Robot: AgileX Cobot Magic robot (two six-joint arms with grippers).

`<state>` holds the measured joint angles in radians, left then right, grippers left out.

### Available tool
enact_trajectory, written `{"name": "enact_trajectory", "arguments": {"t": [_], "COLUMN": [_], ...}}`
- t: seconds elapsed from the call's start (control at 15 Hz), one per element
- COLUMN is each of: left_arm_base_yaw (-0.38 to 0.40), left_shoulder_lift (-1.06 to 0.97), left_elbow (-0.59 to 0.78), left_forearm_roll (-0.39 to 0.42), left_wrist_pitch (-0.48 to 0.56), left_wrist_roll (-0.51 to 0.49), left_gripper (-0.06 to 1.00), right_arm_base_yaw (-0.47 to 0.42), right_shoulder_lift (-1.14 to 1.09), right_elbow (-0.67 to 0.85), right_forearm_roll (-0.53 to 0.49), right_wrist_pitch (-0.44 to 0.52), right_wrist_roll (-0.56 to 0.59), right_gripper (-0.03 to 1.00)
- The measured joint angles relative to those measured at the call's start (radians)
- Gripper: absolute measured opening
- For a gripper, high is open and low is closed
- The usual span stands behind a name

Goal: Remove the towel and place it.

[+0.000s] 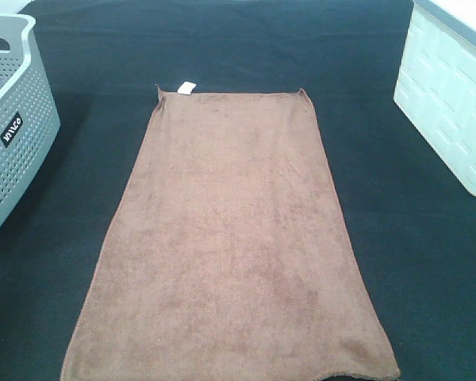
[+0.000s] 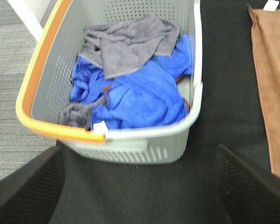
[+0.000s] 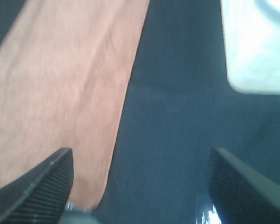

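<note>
The towel (image 1: pixel 230 238) lies flat on black table cloth (image 1: pixel 397 238) between two bins

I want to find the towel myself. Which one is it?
Look at the black table, between the grey holey plastic basket and the white bin. The big reddish-brown terry towel lies flat there, alone, a small white tag at its far corner.

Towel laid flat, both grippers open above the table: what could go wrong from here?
1. The towel lies flat on the black cloth, so a pinch could catch that cloth too.
2. The left basket already holds blue and grey towels; a large towel may drape over its rim.
3. The right gripper hangs over the towel's edge, so a grasp there may slip.
</note>
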<state>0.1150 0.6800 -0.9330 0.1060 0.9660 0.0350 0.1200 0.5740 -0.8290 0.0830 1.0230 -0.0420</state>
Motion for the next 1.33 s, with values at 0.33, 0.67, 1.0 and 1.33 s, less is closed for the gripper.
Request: {"name": "enact_trajectory", "arguments": {"t": [0.33, 0.67, 1.0, 1.33], "left_arm_base_yaw": [-0.001, -0.146, -0.155, -0.15], "left_shoulder_lift": [-0.315, -0.4, -0.577, -0.685], "left_elbow": [0.273, 0.393, 0.418, 0.43], "left_forearm_roll": [-0.039, -0.031, -0.038, -0.042], "left_wrist_pitch": [-0.003, -0.04, -0.036, 0.084], "left_wrist_roll": [0.0, 0.031, -0.088, -0.104], "left_gripper": [0.81, 0.81, 0.81, 0.81], "right_arm_base_yaw": [0.0, 0.0, 0.0, 0.0], "right_shoulder_lift": [-0.24, -0.396, -0.452, -0.501], "right_elbow": [0.213, 0.311, 0.306, 0.312], "right_forearm_roll": [0.003, 0.004, 0.032, 0.044], "right_wrist_pitch": [-0.08, -0.116, -0.009, 0.056], "right_wrist_roll": [-0.001, -0.061, -0.071, -0.098], "right_gripper": [0.72, 0.72, 0.72, 0.72]}}
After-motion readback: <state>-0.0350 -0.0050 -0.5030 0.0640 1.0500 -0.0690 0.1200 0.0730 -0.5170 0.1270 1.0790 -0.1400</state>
